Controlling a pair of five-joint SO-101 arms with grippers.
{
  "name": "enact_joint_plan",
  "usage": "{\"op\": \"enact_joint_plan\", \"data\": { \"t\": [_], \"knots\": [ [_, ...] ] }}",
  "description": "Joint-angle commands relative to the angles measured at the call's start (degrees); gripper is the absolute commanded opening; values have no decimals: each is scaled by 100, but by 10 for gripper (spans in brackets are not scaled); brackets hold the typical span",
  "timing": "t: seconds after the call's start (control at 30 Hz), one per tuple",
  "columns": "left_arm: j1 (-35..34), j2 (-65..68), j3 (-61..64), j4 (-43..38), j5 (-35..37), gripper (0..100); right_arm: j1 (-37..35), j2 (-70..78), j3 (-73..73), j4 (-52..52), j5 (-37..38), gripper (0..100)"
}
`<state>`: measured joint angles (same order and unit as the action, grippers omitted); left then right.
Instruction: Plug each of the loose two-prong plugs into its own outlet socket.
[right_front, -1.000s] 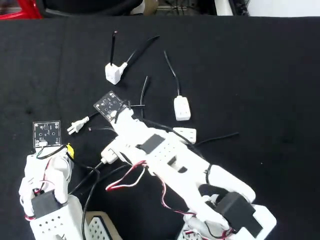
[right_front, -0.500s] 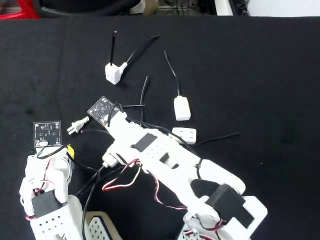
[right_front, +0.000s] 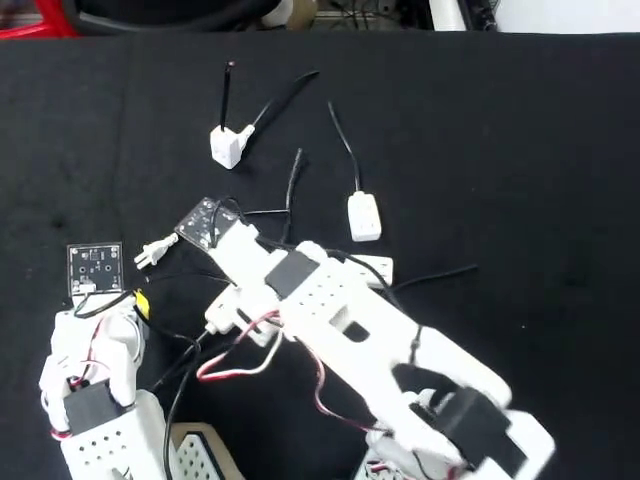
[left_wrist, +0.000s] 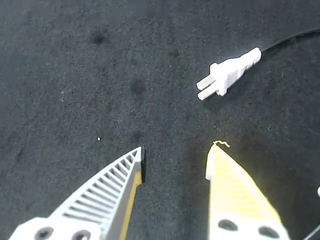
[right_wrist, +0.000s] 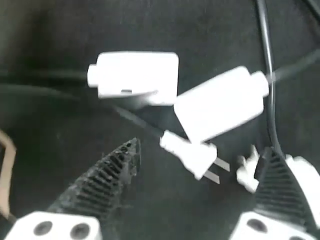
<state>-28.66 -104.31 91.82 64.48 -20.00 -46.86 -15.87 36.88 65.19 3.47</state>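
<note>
The left gripper is half open above the black table. A loose two-prong plug lies just ahead of its yellow finger, apart from it. The right gripper is spread. A second plug lies between its fingertips, seemingly untouched. Just beyond it sit a white socket and a neighbouring socket.

Right arm hides most of one socket block and the cords beneath, its base end is blurred, left arm is cut off by the bottom edge, plug cord leaves the left wrist view, and a white piece in the right wrist view is half hidden and too blurred to name.
</note>
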Motion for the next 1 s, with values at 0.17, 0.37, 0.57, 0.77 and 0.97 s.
{"op": "enact_joint_plan", "data": {
  "t": [0.17, 0.37, 0.57, 0.77, 0.97],
  "knots": [
    [31, -9, -84, -229, -53, 209, 809, -1868, -277, 1582, -35, 302],
    [620, 18, -189, -211, -53, 213, 2189, -2097, 127, 1547, -53, 8],
    [1754, 26, -259, 97, -62, 214, 3780, -2097, 690, 563, -44, 25],
    [2668, 35, -418, 519, -360, 214, 4281, -2088, 989, -141, -44, 25],
    [2985, 932, -866, 334, -369, 214, 4325, -2088, 980, -158, -44, 25]
  ]
}}
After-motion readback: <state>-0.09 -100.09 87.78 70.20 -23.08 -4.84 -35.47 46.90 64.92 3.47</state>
